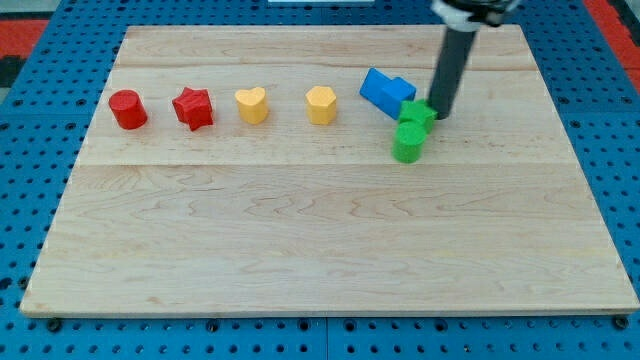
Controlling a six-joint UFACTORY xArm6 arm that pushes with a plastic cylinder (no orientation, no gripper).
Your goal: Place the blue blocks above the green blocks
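I have no jaws, only a rod; my tip (441,116) rests on the wooden board (300,250), touching the right side of the farther green block (417,113). The nearer green block (407,143) sits just in front. The blue blocks (385,92) lie just left and farther, touching the green.

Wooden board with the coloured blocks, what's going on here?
My tip is down on the board, right beside the upper green block on its right. A second green block sits just below that one. The blue blocks lie up and to the left of the greens, touching them. Two red and two yellow blocks stand in a row to the left, untouched.
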